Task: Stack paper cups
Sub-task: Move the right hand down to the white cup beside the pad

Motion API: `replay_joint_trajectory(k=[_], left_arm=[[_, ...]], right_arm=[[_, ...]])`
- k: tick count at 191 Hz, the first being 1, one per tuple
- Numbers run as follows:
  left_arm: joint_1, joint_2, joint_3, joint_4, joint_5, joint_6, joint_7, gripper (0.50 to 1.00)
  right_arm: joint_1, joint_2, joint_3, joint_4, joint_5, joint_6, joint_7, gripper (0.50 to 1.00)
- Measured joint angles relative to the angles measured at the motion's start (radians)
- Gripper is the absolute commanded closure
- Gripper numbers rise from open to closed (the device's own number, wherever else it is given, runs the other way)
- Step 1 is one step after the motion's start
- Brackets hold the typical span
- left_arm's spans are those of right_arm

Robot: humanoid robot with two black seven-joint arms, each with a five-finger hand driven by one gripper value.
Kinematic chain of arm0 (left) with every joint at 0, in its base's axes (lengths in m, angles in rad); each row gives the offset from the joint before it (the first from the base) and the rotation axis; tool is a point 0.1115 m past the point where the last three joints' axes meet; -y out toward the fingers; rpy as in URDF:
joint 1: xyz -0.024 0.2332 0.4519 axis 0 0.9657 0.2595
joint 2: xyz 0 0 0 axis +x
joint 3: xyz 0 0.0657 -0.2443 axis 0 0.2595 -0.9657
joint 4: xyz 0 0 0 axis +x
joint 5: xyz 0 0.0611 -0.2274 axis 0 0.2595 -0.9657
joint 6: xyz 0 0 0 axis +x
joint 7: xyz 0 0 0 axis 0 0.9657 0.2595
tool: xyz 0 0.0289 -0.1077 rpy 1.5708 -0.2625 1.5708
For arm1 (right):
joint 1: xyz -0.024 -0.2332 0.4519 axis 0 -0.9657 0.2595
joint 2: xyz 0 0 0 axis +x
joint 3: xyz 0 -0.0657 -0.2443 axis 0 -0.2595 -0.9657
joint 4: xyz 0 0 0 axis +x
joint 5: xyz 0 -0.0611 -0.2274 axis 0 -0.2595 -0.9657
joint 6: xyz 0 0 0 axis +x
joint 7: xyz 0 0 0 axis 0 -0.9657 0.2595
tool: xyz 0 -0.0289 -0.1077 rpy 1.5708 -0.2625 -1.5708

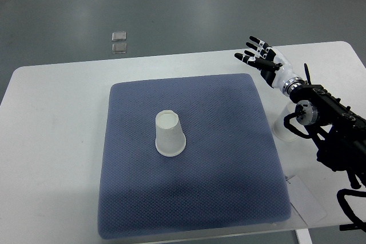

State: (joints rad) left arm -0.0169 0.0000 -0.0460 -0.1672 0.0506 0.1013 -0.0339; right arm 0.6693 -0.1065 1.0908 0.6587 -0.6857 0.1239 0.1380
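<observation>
A white paper cup stands upside down near the middle of the blue-grey mat. A second white cup sits on the table just off the mat's right edge, partly hidden under my right forearm. My right hand hovers above the mat's far right corner with its fingers spread, holding nothing. It is well apart from both cups. The left arm does not show.
The mat lies on a white table with rounded corners. A paper sheet lies near the table's front right edge. Two small clear square items lie on the grey floor beyond the table.
</observation>
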Motion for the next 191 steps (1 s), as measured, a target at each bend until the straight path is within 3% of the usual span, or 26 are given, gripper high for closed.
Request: replay_joint_trajectory(k=[42, 91, 154, 191], left_arm=[[0.000, 0.000, 0.000, 0.000, 0.000, 0.000, 0.000, 0.500], [0.000, 0.000, 0.000, 0.000, 0.000, 0.000, 0.000, 0.500], [0.000, 0.000, 0.000, 0.000, 0.000, 0.000, 0.000, 0.500], [0.000, 0.000, 0.000, 0.000, 0.000, 0.000, 0.000, 0.500]], right_arm=[[0.016, -0.128, -0.111, 0.094, -0.007, 0.051, 0.007, 0.572], [0.116, -0.377, -0.423, 0.200, -0.077, 0.143, 0.127, 0.572], [0.146, -0.602, -0.572, 0.385, -0.624, 0.163, 0.239, 0.572], [0.174, -0.690, -0.686, 0.432, -0.765, 0.199, 0.293, 0.572]])
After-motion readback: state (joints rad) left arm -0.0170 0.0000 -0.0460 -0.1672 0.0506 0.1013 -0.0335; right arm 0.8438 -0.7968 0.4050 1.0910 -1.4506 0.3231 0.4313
